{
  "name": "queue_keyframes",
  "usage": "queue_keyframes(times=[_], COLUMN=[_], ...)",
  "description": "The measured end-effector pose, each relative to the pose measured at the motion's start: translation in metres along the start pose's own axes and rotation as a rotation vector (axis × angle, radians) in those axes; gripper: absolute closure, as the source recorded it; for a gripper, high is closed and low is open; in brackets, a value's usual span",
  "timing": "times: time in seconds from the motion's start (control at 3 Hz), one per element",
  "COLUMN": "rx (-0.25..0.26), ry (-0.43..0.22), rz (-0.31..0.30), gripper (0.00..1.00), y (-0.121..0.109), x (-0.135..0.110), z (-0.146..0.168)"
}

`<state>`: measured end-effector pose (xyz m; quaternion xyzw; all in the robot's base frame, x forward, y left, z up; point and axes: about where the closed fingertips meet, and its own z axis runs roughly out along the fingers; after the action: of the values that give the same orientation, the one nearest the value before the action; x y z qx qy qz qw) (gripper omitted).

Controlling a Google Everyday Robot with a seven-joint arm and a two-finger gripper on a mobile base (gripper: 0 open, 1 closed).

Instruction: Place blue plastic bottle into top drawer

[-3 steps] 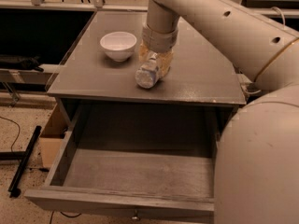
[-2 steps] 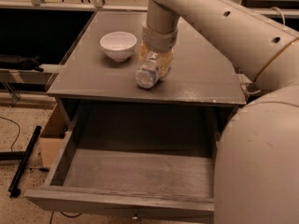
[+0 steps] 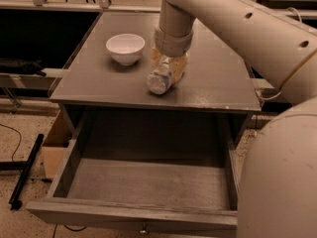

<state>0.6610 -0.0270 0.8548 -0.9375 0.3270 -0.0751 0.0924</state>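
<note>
Looking down, I see the gripper (image 3: 169,68) at the table (image 3: 94,83), jaws closed around the bottle (image 3: 159,79), which lies near the bowl (image 3: 126,47); the drawer (image 3: 133,213) stands open below.

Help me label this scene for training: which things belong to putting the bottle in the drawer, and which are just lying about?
In the job: blue plastic bottle, lying on the grey table; gripper, down at the bottle; top drawer, pulled open.
Lying about: white bowl; cardboard box; black bar.
</note>
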Motion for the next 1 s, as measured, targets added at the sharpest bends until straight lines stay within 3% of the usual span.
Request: queue_keyframes(times=[0.33, 1.0], rx=[0.025, 0.062], ry=[0.016, 0.077], rz=[0.060, 0.122], gripper=[1.00, 1.00], y=[0.024, 0.046], x=[0.002, 0.038], z=[-0.019, -0.087])
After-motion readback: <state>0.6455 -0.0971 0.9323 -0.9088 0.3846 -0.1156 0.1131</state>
